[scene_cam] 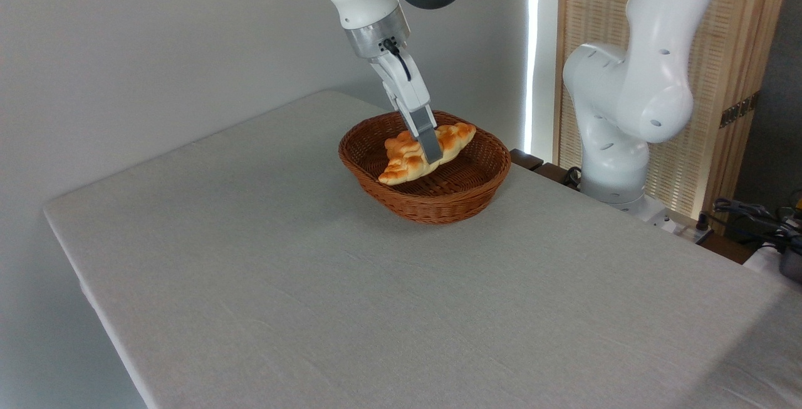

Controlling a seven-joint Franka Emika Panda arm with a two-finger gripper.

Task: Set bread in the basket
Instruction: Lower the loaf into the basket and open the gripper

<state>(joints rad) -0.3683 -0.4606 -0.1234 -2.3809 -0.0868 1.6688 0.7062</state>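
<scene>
Camera view: the table point(250, 284) is draped in pale cloth. Toward the back, the basket point(438, 205) is seen holding the bread point(407, 161) (tilted, one end raised toward the far rim), which is being released at its middle by the jaws of the gripper point(430, 151).

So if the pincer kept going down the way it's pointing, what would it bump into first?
Probably the basket floor. The pincer points down, opening around the bread, which would press into the wicker first; how far it is above it is unclear.
</scene>
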